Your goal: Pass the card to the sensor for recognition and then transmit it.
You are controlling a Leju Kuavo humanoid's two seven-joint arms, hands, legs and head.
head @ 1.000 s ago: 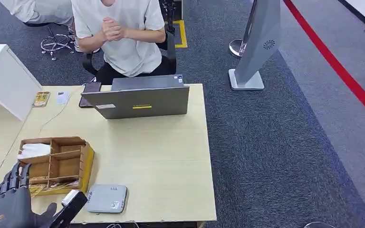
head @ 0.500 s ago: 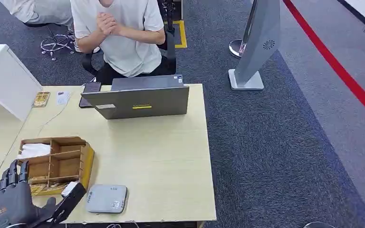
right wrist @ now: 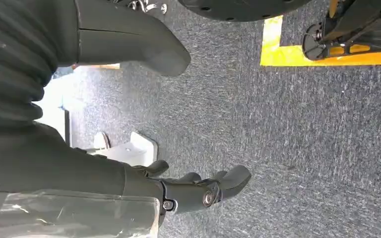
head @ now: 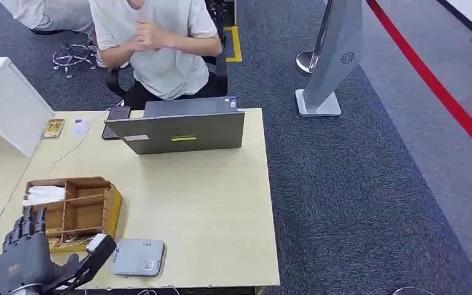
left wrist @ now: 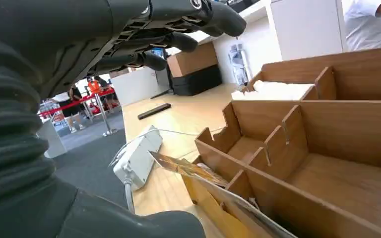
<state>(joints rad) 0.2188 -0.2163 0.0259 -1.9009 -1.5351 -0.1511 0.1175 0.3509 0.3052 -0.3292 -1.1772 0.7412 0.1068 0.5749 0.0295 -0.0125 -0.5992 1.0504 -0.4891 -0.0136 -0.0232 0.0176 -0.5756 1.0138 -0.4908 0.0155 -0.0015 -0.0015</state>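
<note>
Task barely begun — no card lifted yet. Left hand (head: 27, 261) open, fingers spread, holds nothing, hovers just beside brown wooden compartment box (head: 77, 212). Cards (left wrist: 188, 167) lie in box's near slot. Flat grey sensor pad (head: 138, 257) just beside box, untouched. Right hand (right wrist: 198, 191) hangs over carpet, fingers loosely apart, empty. Left: pick, scan, hand over.

The left hand (head: 27, 261) sits at the table's (head: 209, 209) near left corner, fingers (head: 24, 224) spread, pointing at the box (head: 77, 212) just beyond them. The sensor (head: 137, 257) lies right of the thumb, beside the box. Cards (left wrist: 188, 168) lie in the box's compartment nearest the fingers. Well beyond the fingertips stands a laptop (head: 178, 130), a person (head: 160, 49) behind it. The right hand (right wrist: 198, 191) hangs over carpet (right wrist: 302, 148).
</note>
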